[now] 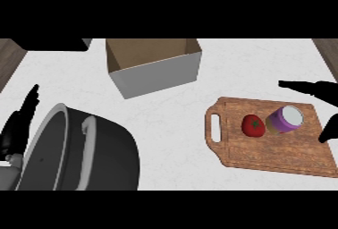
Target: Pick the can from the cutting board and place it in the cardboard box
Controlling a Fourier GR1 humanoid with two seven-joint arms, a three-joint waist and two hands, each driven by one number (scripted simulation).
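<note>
A purple can [285, 119] with a pale end stands upright on the wooden cutting board [277, 152] at the right. My right hand [315, 89] comes in from the right edge, open. Its fingers stretch out just beyond the can's far side and the thumb [328, 132] sits to the can's right, with no visible contact. The open cardboard box [155, 67] stands at the top centre, nothing visible inside it. My left hand [20, 118] rests open at the far left edge, fingers pointing up.
A red tomato [253, 125] lies on the board right next to the can's left side. A large dark pot [86, 152] with a grey handle fills the lower left. A black object [52, 44] sits at the top left corner.
</note>
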